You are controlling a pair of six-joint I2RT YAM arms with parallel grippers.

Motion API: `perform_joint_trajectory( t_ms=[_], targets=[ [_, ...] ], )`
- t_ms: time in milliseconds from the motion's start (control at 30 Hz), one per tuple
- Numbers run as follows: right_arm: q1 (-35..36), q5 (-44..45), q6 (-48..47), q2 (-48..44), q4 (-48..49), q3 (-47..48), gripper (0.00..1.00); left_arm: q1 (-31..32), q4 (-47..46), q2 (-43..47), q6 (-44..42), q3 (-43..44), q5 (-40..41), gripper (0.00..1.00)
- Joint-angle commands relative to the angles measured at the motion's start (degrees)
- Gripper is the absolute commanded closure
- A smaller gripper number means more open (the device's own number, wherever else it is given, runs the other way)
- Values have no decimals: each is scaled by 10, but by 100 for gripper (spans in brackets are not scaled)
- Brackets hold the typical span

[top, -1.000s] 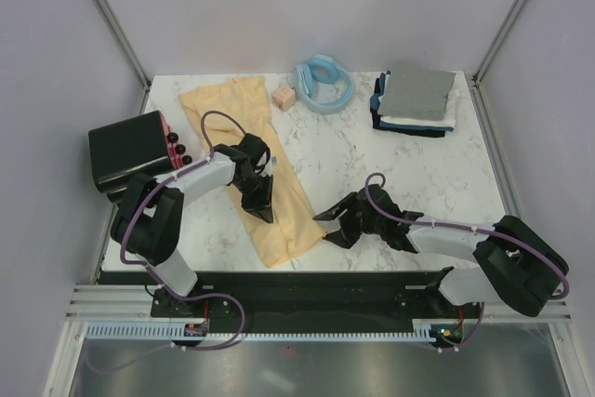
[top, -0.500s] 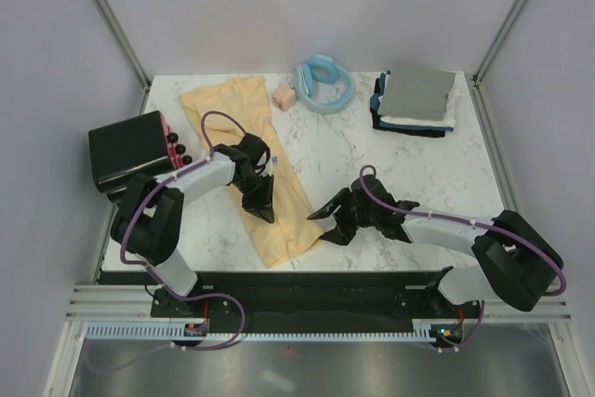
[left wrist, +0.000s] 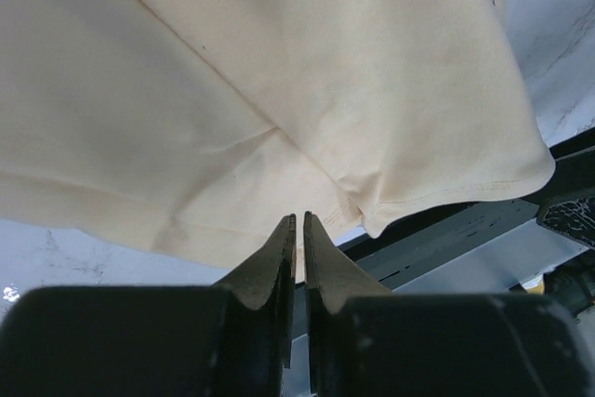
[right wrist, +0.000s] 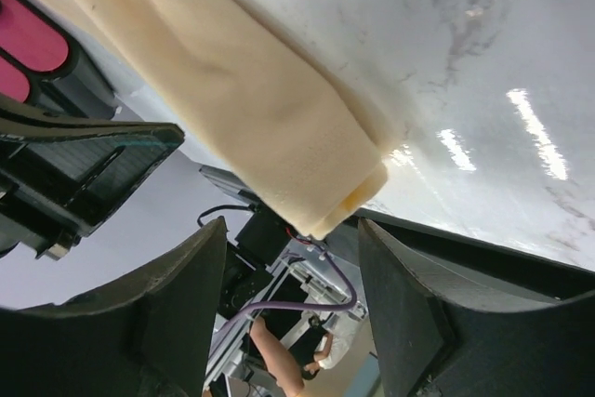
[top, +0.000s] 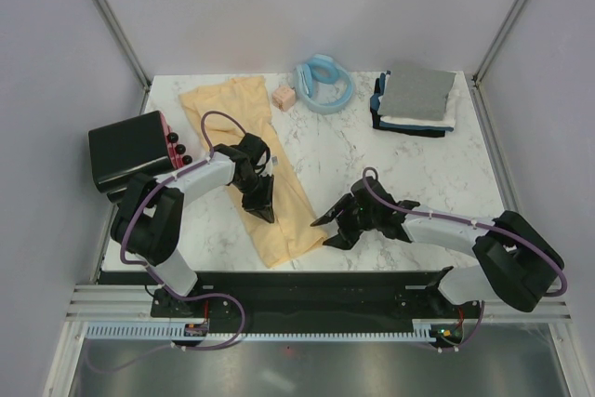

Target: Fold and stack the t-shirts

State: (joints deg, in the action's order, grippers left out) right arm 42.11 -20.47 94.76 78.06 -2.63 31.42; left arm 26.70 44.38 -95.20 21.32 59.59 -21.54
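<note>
The yellow shirt (top: 228, 109) lies flat on the table (top: 372, 165) as a long folded strip, running from about 11 o'clock at the far left down to about 7 o'clock near the front edge. Its near end is a rounded, doubled corner.

The left gripper (top: 263, 211) presses down on the strip's lower half. In the wrist view its fingers (left wrist: 279, 258) sit almost together, with a thin cream sliver of cloth visible through the slit between them, but they hold nothing.

The right gripper (top: 325, 230) sits low at 6 o'clock, just beside the strip's near right edge. Its fingers are spread wide and hold nothing, and the shirt's folded corner lies just ahead of them.

A stack (top: 416, 99) of folded shirts rests at 1 o'clock, grey on top, white and navy beneath. A blue ring (top: 325, 84) lies at 12 o'clock with a small pink cube (top: 284, 97) just to its left. A black box (top: 133, 148) sits at 9 o'clock, at the table's left edge.
</note>
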Motion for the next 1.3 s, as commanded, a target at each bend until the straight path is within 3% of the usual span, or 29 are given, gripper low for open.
perform_joint_trajectory(
  t_ms=[0,700,1067,1267],
  targets=[
    [1,31,10,-22,-54,16,35,-2,-13,11,-27,5,-17,87],
    [12,51,107,-32,60,-36,34,-2,-17,12,-30,-4,-38,88],
    [12,92,144,-11,128,-65,39,-2,-16,16,-31,-6,-40,89],
    [17,89,149,0,112,-55,39,-2,-17,22,-32,-11,-44,90]
  ],
)
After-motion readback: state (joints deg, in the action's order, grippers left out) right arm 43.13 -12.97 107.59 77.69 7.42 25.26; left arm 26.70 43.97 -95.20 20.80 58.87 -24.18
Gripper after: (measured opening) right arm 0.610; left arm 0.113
